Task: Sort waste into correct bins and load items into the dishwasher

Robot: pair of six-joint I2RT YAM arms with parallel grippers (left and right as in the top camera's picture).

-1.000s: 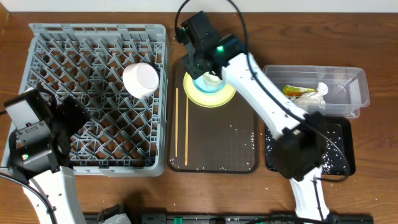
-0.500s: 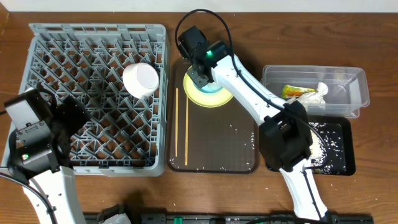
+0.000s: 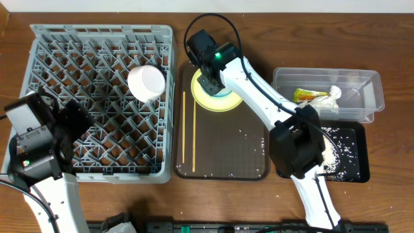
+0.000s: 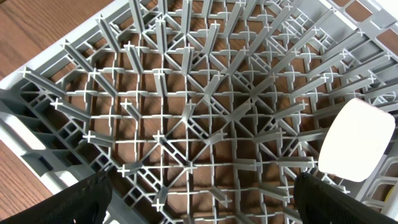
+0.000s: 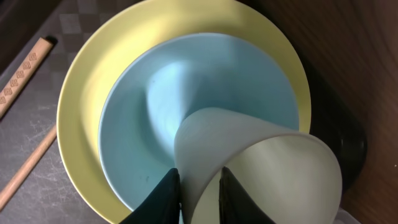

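1. Right wrist view: the tapered white cup (image 5: 205, 140) lies tilted inside the wide light blue cup (image 5: 134, 115), its mouth turned towards the lower right. The blue one sits in the middle of the round yellow plate (image 5: 84, 93).
2. The right gripper (image 5: 200, 186) is closing on the white cup's wall at the rim, with one finger (image 5: 166, 198) outside and the other inside the mouth.
3. Handling, as I judge it:
   - The cup looks stiff, smooth and light, so weight is no worry but slip is.
   - A hold on one side of the rim lets the cup swing about the fingers, so a deep bite on the wall suits it better than the lip alone.
   - I cannot tell whether it is ceramic or plastic, so treat it as breakable.
4. Two thin wooden chopsticks (image 3: 189, 129) lie beside the plate on the dark brown serving tray (image 3: 226, 145).
5. To the left of that tray stands the large grey lattice dish rack (image 3: 97, 35), with a white cup (image 3: 146, 82) already in it.
6. The left gripper (image 4: 204, 186) hangs over the rack, spread wide and empty.
7. On the right side of the table (image 3: 388, 39) are two bins:
   - The clear rectangular plastic tub (image 3: 372, 81) holds a crumpled white napkin (image 3: 333, 96) and an orange-and-green snack wrapper (image 3: 307, 95).
   - The shallow black tray (image 3: 362, 171) holds white rice-like crumbs (image 3: 336, 155).
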